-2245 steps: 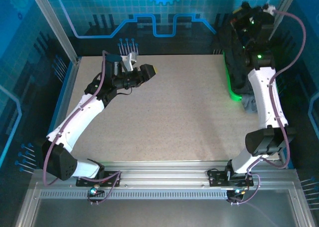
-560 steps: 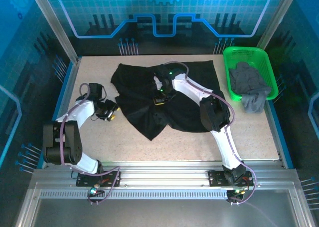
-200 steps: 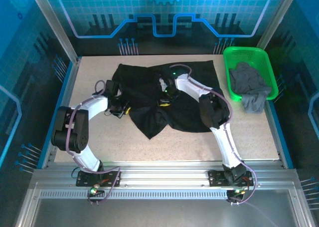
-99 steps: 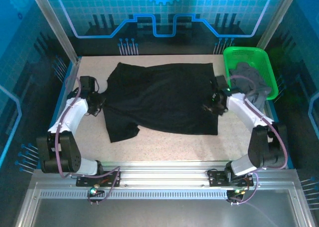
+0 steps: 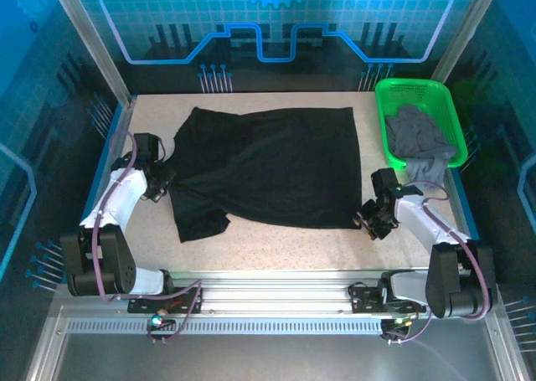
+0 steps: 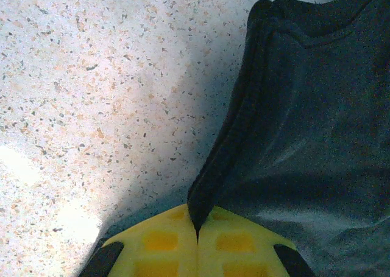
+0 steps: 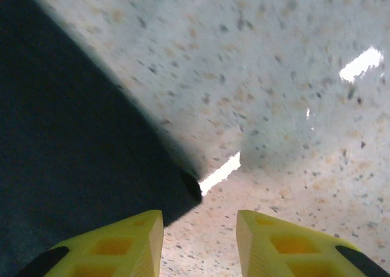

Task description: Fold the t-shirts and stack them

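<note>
- Top external view: the left tool sits at the left edge of the black t-shirt. Its yellow fingers are pressed together, pinching a fold of that edge.
- The black t-shirt lies spread flat on the counter.
- The right tool is at the black t-shirt's near right corner, its jaws spread and the corner just ahead of them, ungripped.
- The grey t-shirt lies bunched in the green basket, right of the black t-shirt.

Green plastic mesh basket sits in the far right corner of the speckled beige table. Metal rail along the near edge, blue patterned panels behind.
</note>
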`<action>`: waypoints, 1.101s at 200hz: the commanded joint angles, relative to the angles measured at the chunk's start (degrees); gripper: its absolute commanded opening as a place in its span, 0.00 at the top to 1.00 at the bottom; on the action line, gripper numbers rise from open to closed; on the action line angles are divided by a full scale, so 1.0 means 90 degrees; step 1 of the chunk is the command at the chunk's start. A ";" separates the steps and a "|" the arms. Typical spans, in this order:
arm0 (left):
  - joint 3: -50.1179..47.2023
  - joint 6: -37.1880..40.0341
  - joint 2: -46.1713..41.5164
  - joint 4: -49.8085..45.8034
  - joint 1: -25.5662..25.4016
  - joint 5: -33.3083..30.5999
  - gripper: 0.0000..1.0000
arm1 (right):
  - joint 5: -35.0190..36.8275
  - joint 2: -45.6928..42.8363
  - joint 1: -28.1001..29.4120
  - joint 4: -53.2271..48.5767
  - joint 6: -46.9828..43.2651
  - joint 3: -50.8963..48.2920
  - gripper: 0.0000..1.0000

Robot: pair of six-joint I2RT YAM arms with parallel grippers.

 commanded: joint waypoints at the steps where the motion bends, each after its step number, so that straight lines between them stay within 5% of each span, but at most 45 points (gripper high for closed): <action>1: -0.0040 0.0145 -0.0104 -0.0158 0.0040 -0.0026 1.00 | -0.0416 -0.0015 0.0068 0.0306 0.0552 -0.0249 0.61; 123: -0.0035 0.0080 -0.0079 -0.0056 0.0037 0.0135 1.00 | -0.0670 0.0860 0.0054 0.1158 0.0997 -0.0232 0.62; 159: -0.0038 0.0025 -0.0069 0.0005 0.0032 0.0267 1.00 | -0.0577 0.1686 0.0019 0.1493 0.0688 0.0296 0.77; 188: -0.0076 -0.0118 -0.0098 0.0230 0.0037 0.0580 1.00 | -0.0444 0.1984 0.0007 0.1658 0.0245 0.0879 1.00; 220: 0.0021 -0.0660 -0.0151 0.0752 0.0029 0.1270 1.00 | -0.0250 0.1739 0.0023 0.1340 -0.0477 0.2078 1.00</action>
